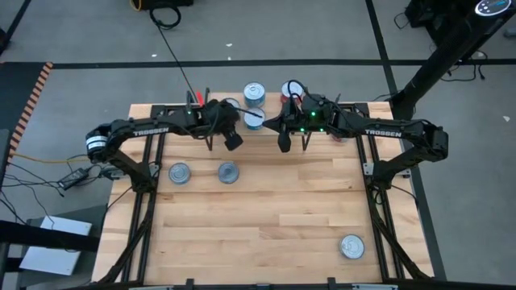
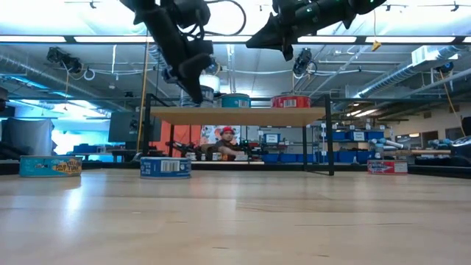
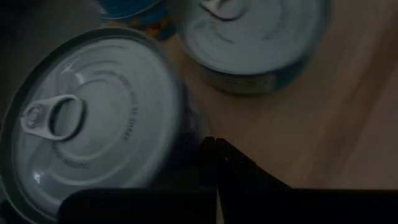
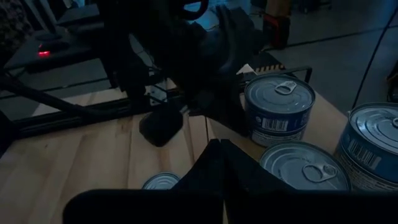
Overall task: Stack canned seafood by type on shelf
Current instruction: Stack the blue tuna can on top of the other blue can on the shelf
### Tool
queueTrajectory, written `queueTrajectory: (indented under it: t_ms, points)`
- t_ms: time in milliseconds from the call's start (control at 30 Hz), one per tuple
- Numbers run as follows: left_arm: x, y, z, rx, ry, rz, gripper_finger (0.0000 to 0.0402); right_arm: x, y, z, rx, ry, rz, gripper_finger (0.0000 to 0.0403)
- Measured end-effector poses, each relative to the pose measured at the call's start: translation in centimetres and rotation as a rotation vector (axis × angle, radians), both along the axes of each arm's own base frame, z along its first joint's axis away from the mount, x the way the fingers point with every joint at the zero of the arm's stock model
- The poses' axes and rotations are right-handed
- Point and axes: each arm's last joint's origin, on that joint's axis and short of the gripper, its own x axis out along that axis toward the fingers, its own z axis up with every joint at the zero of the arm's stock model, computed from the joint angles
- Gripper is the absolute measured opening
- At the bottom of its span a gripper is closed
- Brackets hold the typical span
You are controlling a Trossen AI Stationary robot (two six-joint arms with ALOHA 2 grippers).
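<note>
Left claw [image 1: 234, 141] closed, empty, over shelf [image 2: 239, 115] beside cans [image 1: 254, 93]; right claw [image 1: 284, 145] closed, empty.

The left hand [image 1: 235, 142] and the right hand [image 1: 284, 145] are hanging side by side over the shelf [image 2: 239, 115], both with fingers closed. Cans [image 1: 254, 93] are sitting on the shelf just beyond the two hands. Two cans [image 1: 179, 172] are lying on the table [image 1: 274, 217] nearer than the left hand; one can [image 1: 351, 246] is lying well apart, nearer than the right hand.
</note>
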Motion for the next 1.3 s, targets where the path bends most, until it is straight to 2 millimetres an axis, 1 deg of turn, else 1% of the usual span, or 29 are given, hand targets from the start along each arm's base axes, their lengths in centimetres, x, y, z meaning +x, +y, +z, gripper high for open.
queueTrajectory:
  t_ms: [133, 333, 633, 800, 1133, 1200, 1300]
  points:
    - [-0.1, 0.6, -0.5, -0.009, -0.049, 0.059, 0.0000, 0.0, -0.1, 0.0, -0.002, 0.000, -0.003, 0.0000]
    - [-0.6, 1.8, -0.6, 0.029, -0.050, 0.150, 0.0000, -0.1, -0.2, 0.0, -0.002, 0.000, -0.006, 0.0000]
    - [-1.3, 4.0, -0.1, 0.067, -0.095, 0.208, 0.0000, -0.1, -0.2, 0.0, -0.001, 0.001, -0.006, 0.0000]
    - [-1.7, 4.9, -0.1, 0.062, -0.098, 0.221, 0.0000, -0.1, -0.2, 0.0, -0.001, 0.001, -0.006, 0.0000]
    - [-2.0, 5.3, 0.0, 0.069, -0.096, 0.221, 0.0000, -0.1, -0.2, 0.0, -0.003, 0.001, -0.013, 0.0001]
    - [-2.0, 4.8, 0.4, 0.071, -0.110, 0.202, 0.0000, -0.1, -0.2, 0.0, -0.003, 0.001, -0.013, 0.0001]
    - [-1.8, 3.7, 1.7, 0.065, -0.156, 0.156, 0.0000, -0.1, -0.2, 0.0, -0.003, 0.001, -0.013, 0.0001]
